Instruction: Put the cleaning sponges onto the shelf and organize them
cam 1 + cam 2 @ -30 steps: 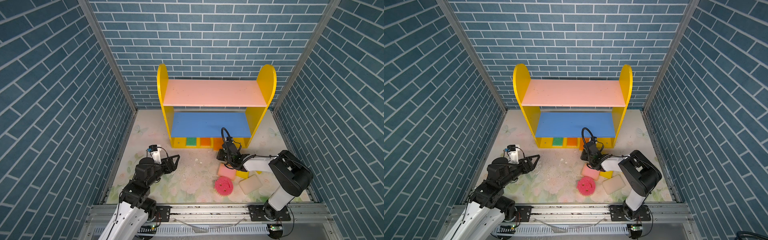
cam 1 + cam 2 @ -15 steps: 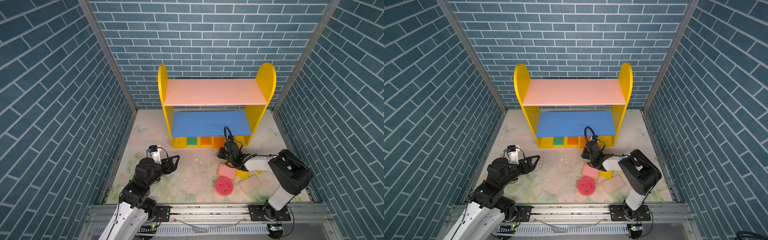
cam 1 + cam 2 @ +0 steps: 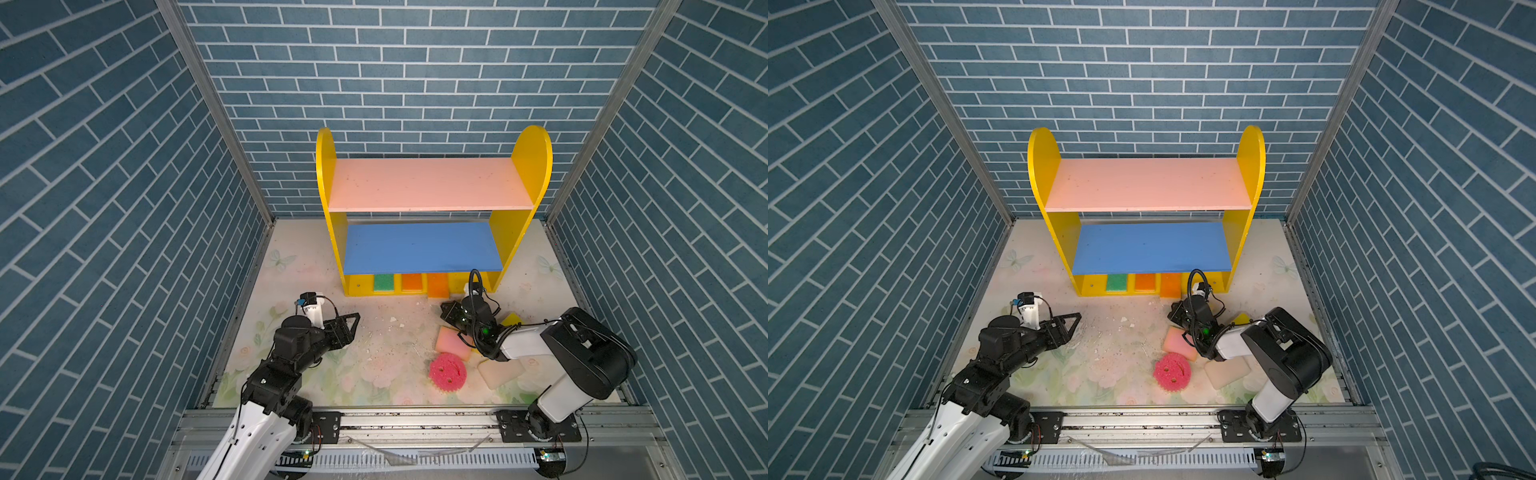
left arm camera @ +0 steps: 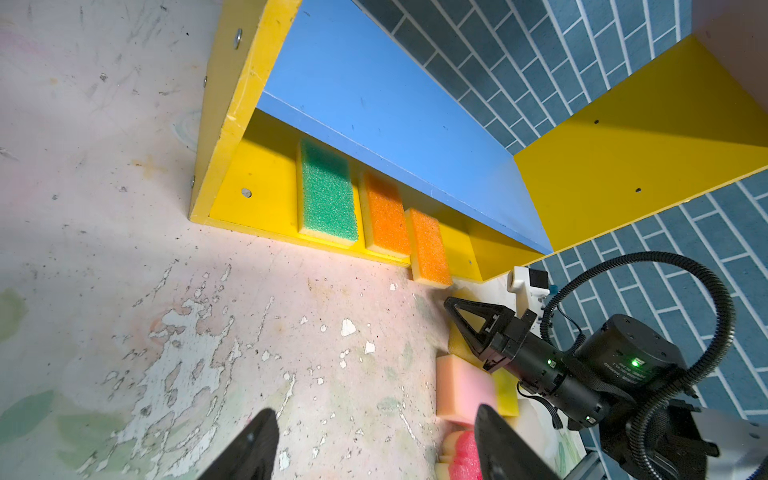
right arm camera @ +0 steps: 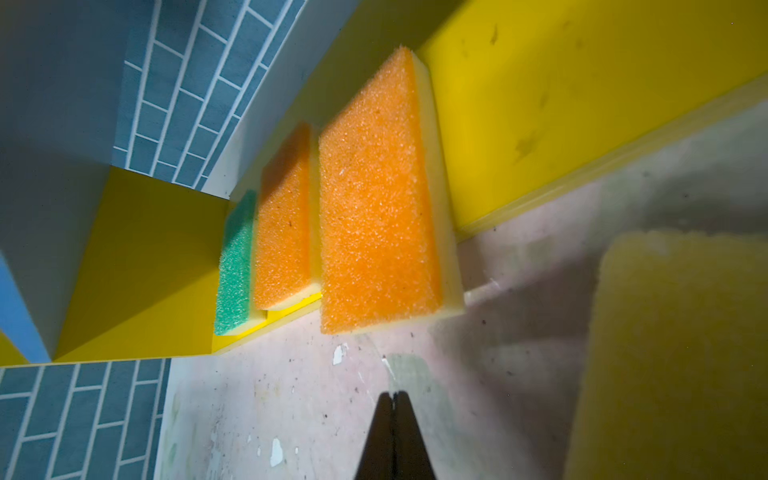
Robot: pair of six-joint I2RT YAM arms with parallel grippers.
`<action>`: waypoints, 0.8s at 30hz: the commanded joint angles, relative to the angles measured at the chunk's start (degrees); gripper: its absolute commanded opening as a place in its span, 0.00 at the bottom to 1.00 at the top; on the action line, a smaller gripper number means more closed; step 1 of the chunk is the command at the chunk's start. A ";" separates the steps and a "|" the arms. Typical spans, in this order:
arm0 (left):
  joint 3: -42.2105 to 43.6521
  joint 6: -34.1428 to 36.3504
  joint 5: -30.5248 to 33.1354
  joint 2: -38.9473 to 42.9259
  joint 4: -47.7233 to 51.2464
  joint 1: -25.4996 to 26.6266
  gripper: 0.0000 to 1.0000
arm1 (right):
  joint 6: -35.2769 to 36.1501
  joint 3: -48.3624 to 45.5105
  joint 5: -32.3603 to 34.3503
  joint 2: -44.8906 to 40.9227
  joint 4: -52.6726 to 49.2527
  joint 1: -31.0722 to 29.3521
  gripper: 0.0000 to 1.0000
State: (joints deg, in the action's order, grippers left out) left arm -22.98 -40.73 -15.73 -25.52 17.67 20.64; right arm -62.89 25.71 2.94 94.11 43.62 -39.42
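My right gripper (image 5: 392,405) has its jaws pressed together on nothing, tips low over the floor and aimed at the nearer orange sponge (image 5: 378,199), which sits just ahead of them. That sponge lies on the yellow base of the shelf (image 3: 532,166) but overhangs its front edge. Beyond it on the same base sit a 2nd orange sponge (image 5: 284,224) and a green sponge (image 5: 235,266), both fully on. I judge the step in hand to be a nudge: I'd keep the jaws together as a blunt pusher, meet the middle of the overhanging end squarely, and push straight in so the foam slides without twisting into its neighbour. I'd go slowly, since foam gives under the tips and can spring back. Beside the gripper lies a yellow sponge (image 5: 673,353); behind it, toward the arm, are a pink sponge (image 3: 451,343), a round pink sponge (image 3: 447,371) and a cream sponge (image 3: 500,372), all on the floor. My left gripper (image 3: 351,328) is spread and empty, well apart. Small white print on the right arm's housing is too small to read, and I see no other writing.
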 commanded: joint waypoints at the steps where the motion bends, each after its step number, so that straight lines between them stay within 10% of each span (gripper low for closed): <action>1: 0.14 -0.05 -0.60 0.20 -0.73 -0.19 0.76 | -4.29 -0.07 -0.83 3.08 6.71 0.13 0.00; 24: 0.97 1.00 -0.89 0.21 0.25 -0.20 0.76 | -12.17 1.29 5.06 19.38 24.67 1.13 0.00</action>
State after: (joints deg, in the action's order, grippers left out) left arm -22.59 -40.45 -16.14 -25.50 17.80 20.64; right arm -72.23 26.00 6.04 110.91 72.23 -39.05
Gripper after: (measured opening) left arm 0.757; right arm 0.042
